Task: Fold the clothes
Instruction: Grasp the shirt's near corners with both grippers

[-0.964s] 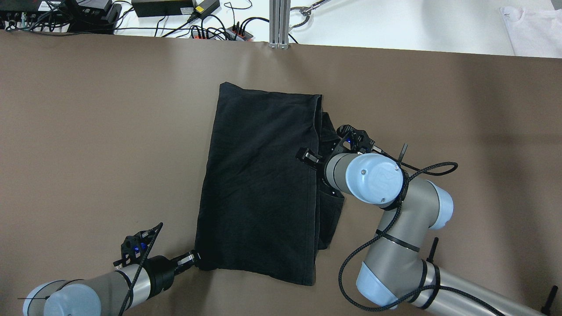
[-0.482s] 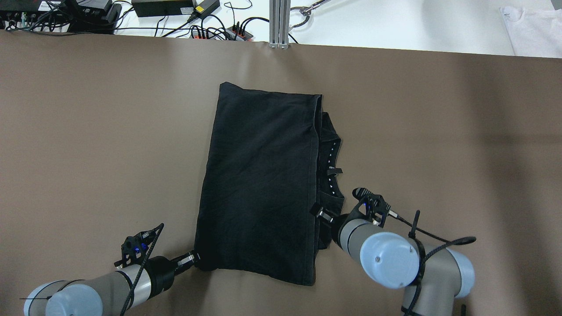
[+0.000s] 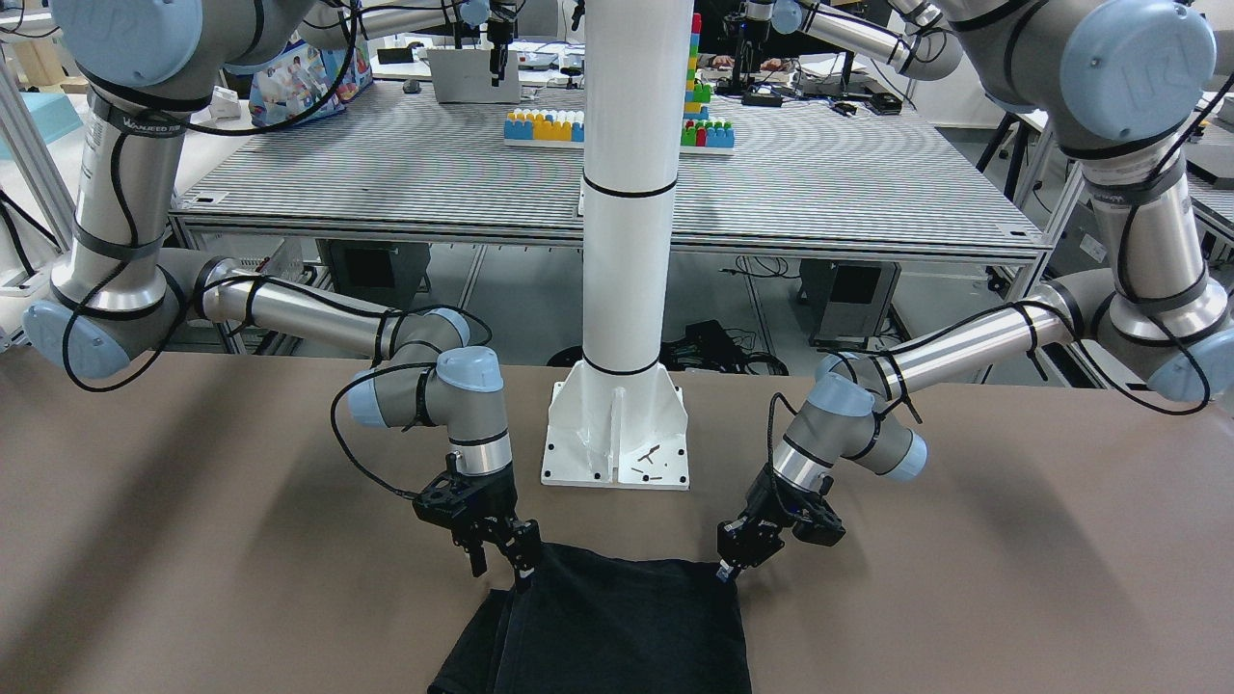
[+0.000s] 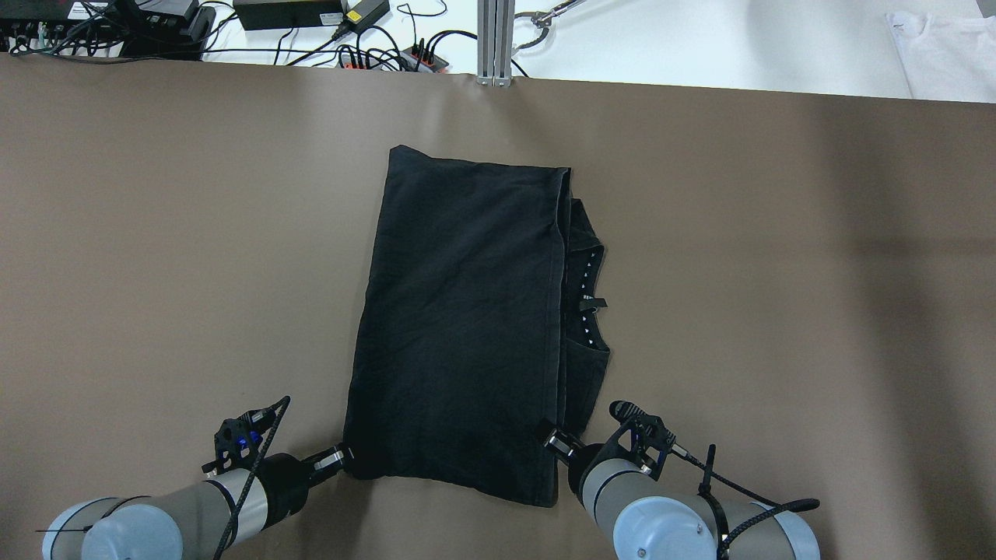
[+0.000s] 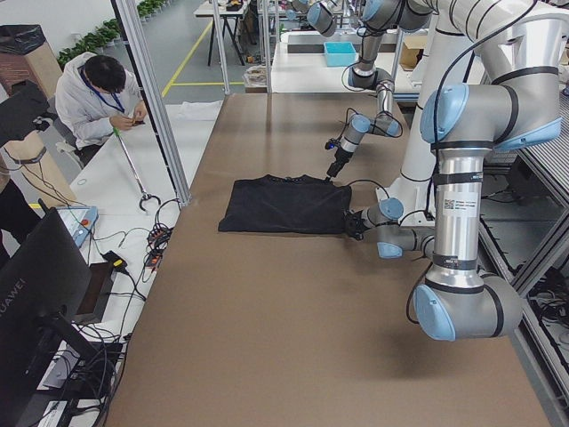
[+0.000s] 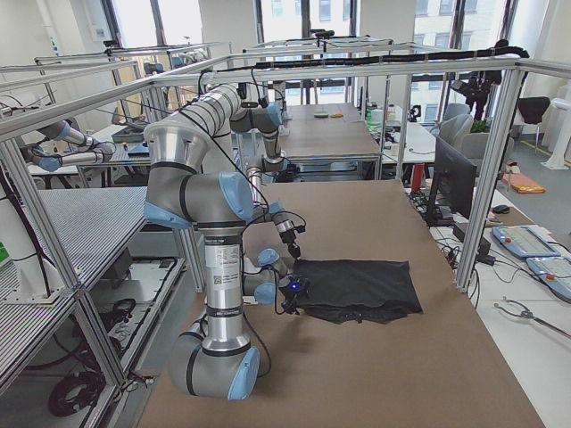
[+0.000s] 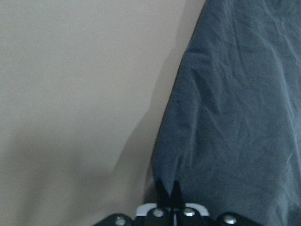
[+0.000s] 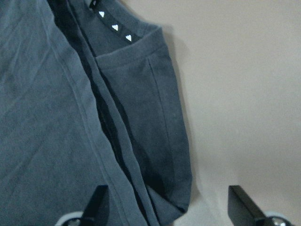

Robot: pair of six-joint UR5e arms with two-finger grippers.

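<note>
A black garment point(image 4: 459, 334) lies folded in a long rectangle on the brown table point(image 4: 156, 233), its collar with white hearts point(image 4: 585, 295) showing at the right edge. My left gripper point(image 4: 342, 459) is shut on the garment's near left corner, low on the table; in the left wrist view point(image 7: 168, 188) the fingertips are pressed together at the cloth's edge point(image 7: 235, 117). My right gripper point(image 4: 554, 443) is open at the near right corner. In the right wrist view its fingers point(image 8: 99, 200) stand wide apart above the layered edge point(image 8: 141, 155).
A white cloth point(image 4: 941, 54) lies on the white table beyond the far right. Cables and power supplies point(image 4: 288, 15) and an aluminium post point(image 4: 496, 43) line the far edge. The robot's white column base point(image 3: 617, 434) stands behind the garment. An operator point(image 5: 98, 89) sits beyond the far edge.
My right gripper has moved from the middle of the garment's right edge back to its near right corner, uncovering the collar. The left gripper and the garment have not moved.
</note>
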